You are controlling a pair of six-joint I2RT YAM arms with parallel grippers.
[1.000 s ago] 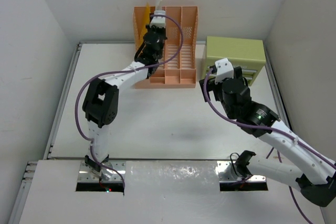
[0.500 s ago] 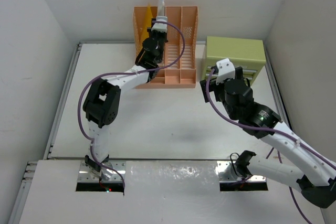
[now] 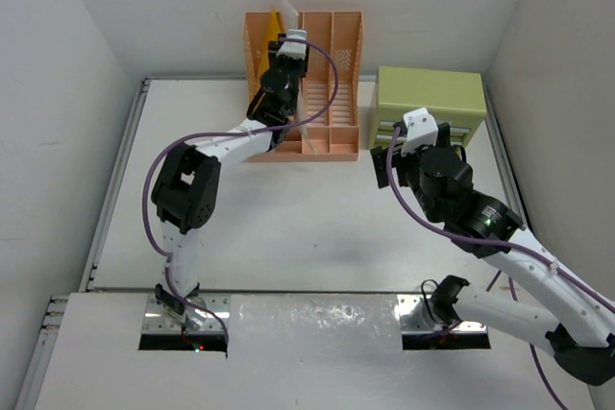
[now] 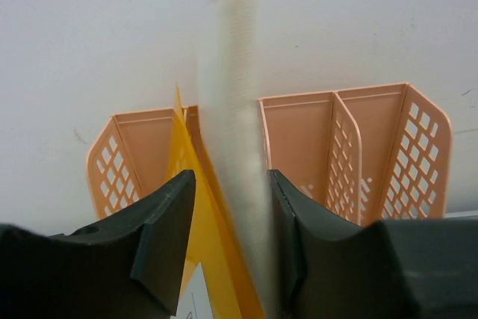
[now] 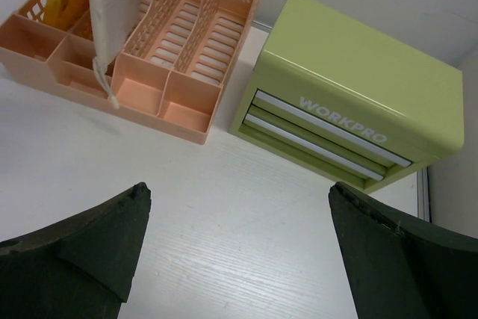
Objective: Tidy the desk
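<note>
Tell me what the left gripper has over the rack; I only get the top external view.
Observer: The left wrist view shows a flat white textured item, edge-on, between the fingers of the left gripper. I cannot tell whether it is clamped.
Operator: Describe its lower end.
Observer: In the right wrist view a thin cord hangs from it, down by the front compartments of the peach rack.
Operator: Check the green box.
Observer: The right wrist view reads WORKPRO on its front, and both drawers look shut.

Lab test cell: white walls (image 3: pixel 67 64) enclosing desk (image 3: pixel 288 223), peach file rack (image 3: pixel 338 55), green drawer box (image 3: pixel 432 93).
</note>
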